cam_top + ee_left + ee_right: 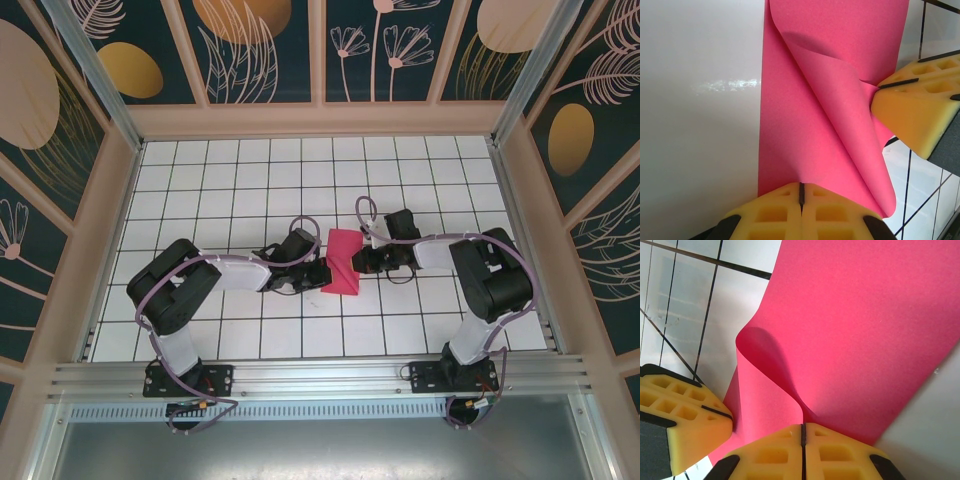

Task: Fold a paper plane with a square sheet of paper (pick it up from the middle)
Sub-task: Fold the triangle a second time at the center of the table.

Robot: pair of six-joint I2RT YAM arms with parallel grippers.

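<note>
Midway across the white tiled desk (250, 180), between my two arms, lies the square sheet of paper (342, 262), magenta-pink and partly folded into a narrower, slanted shape. Both arms reach inward to it from either side. My left tool (318, 272) sits at the sheet's left edge and my right tool (364, 262) at its right edge, so the two nearly face each other with the paper between them.

From the left wrist camera I see the left tool's yellow pads pressed together with the pink edge nipped in the seam; it is clamped on the paper. A loose flap lies to the right of that pinch, curled over along a fold that runs up to the left, and the right tool's yellow pads close on its edge. That flap hides part of the flat layer beneath it, and the right tool's foam block covers some of the tile lines behind.

From the right wrist camera the right tool's pads are likewise tight on a pink fold, with the paper bulging up in a soft hump just beyond them. The left tool's yellow pad crowds the lower left, just beside that hump.

Around the work stand dark wall panels (260, 50) painted with pale flowers and leaves. An aluminium rail (320, 378) runs along the near edge by the arm bases. Lilac cables (300, 222) loop off each arm close to the tools.
</note>
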